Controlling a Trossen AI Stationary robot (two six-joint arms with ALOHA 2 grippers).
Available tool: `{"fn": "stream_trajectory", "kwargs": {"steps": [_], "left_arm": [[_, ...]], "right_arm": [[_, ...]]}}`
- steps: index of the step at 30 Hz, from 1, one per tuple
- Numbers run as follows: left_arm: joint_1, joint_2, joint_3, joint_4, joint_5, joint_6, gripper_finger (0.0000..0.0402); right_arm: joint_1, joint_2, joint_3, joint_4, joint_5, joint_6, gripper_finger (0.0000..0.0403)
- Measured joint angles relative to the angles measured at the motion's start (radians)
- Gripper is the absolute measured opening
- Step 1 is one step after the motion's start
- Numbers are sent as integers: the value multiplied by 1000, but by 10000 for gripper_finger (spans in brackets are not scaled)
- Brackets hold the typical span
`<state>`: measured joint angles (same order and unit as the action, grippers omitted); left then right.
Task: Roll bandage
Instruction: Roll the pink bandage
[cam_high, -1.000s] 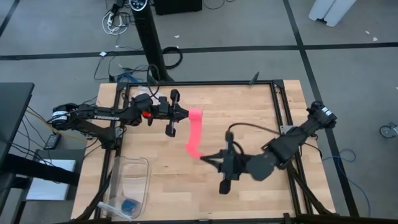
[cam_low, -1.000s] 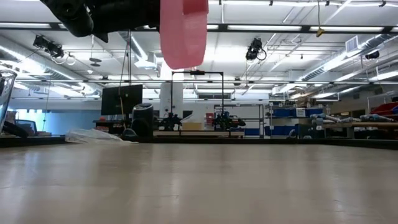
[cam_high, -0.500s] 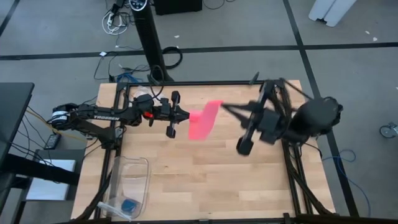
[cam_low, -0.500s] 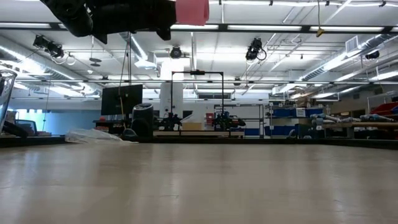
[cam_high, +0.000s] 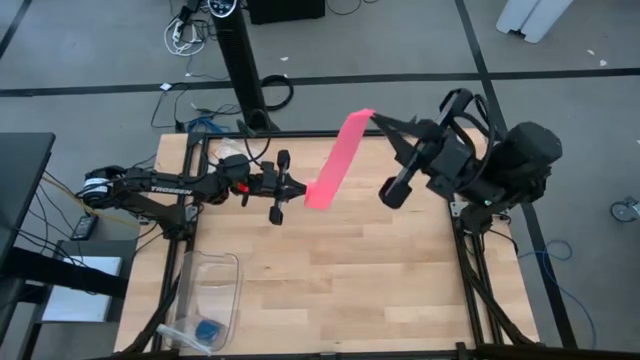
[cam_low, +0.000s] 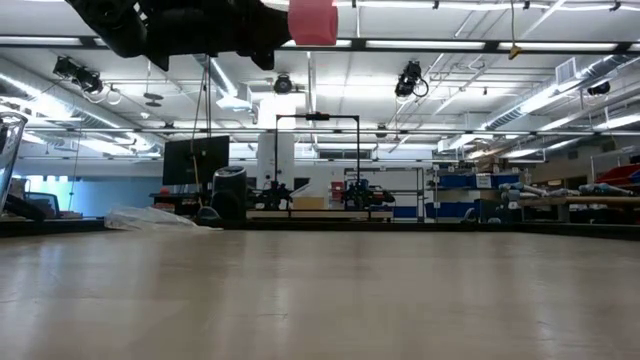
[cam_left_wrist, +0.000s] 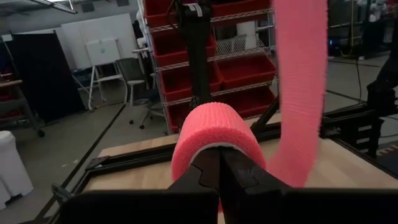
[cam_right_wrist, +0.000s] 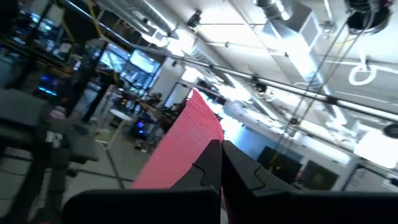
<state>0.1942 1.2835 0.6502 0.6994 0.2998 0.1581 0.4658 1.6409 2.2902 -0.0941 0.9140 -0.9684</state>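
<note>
The pink-red bandage (cam_high: 335, 160) runs as a flat band between my two grippers, above the wooden table (cam_high: 330, 280). One end is a small roll (cam_left_wrist: 214, 130), which also shows at the top of the low view (cam_low: 313, 20). My left gripper (cam_high: 303, 188) is shut on that roll just left of the table's middle. My right gripper (cam_high: 378, 120) is shut on the band's other end, raised high over the far edge. The band also shows in the right wrist view (cam_right_wrist: 177, 152). My left gripper pinches the rolled end (cam_left_wrist: 211, 146) of the bandage between its two fingers, coming level from the table's left. The roll is lifted clear of the table, and the band (cam_left_wrist: 301, 81) leaves it upward. My right gripper pinches the band's free end (cam_right_wrist: 208, 127) between its shut fingers (cam_right_wrist: 205, 168). The fingers come from the table's right, high above it. The band hangs slack from there, curving at the bottom to the roll.
A clear plastic container (cam_high: 212, 290) stands at the near left with a small blue object (cam_high: 208, 330) in it. Black frame rails (cam_high: 450, 170) run along the table's edges. A dark post (cam_high: 240, 60) stands beyond the far edge.
My right gripper has swung up from the table's middle toward the far right, carrying the band's free end. The band, which ran from the roll toward the near edge, now stretches upward and to the far right. The roll has stayed in my left gripper.
</note>
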Motion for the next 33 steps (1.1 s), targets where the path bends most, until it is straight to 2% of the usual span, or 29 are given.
{"fn": "stream_trajectory", "kwargs": {"steps": [10, 24, 30, 33], "left_arm": [[-34, 0, 0, -40, 0, 42, 0], [-147, 0, 0, -36, 9, 99, 0], [-206, 0, 0, 19, 12, 68, 0], [-236, -3, 11, 45, 12, 43, 0]], "right_arm": [[-63, 0, 0, 121, 0, -129, 0], [-216, 0, 0, 118, 37, -135, 0], [-300, 0, 0, 8, 116, -61, 2], [-332, 2, -1, -66, 216, 30, 13]]}}
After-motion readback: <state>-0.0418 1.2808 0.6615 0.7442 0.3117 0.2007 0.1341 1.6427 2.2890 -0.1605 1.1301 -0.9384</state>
